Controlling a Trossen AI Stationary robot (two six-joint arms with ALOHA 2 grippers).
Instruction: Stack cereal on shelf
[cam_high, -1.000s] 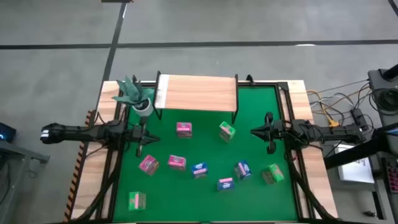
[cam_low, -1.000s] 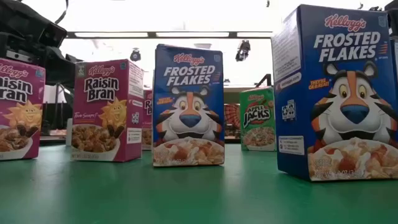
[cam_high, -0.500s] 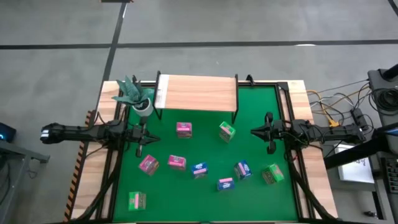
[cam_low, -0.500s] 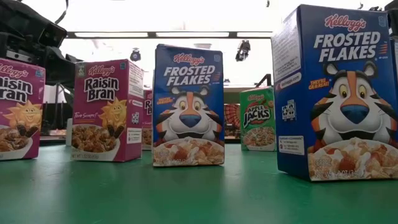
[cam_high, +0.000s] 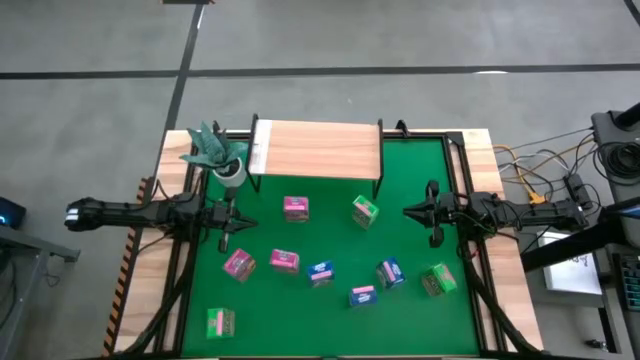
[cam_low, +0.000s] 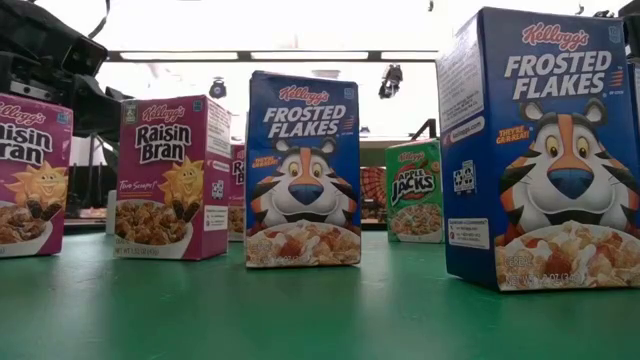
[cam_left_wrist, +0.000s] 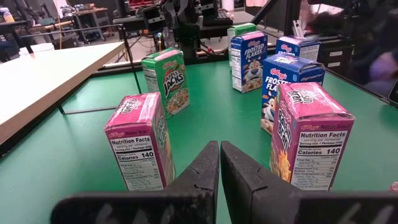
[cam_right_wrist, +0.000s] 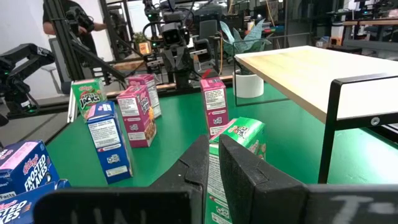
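Cereal boxes on green mat (cam_high: 330, 300): pink "Raisin Bran" (cam_low: 172, 178); blue "Frosted Flakes" (cam_low: 303, 170); green "Apple Jacks" (cam_low: 414, 191). Left gripper (cam_left_wrist: 219, 163), right gripper (cam_right_wrist: 212, 155): both pinched closed, empty.

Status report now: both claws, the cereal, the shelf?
Left claw shut, empty; right claw shut, empty. Nine cereal boxes on mat. Shelf bare. Nothing blocking.

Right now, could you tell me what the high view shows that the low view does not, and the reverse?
Only the high view shows the shelf with nothing on it, the potted plant, and the whole of the left end effector and right end effector, both shut and apart from the boxes. Only the low view shows the printed fronts, like Raisin Bran and Apple Jacks. Both show cereal boxes upright on the green mat.
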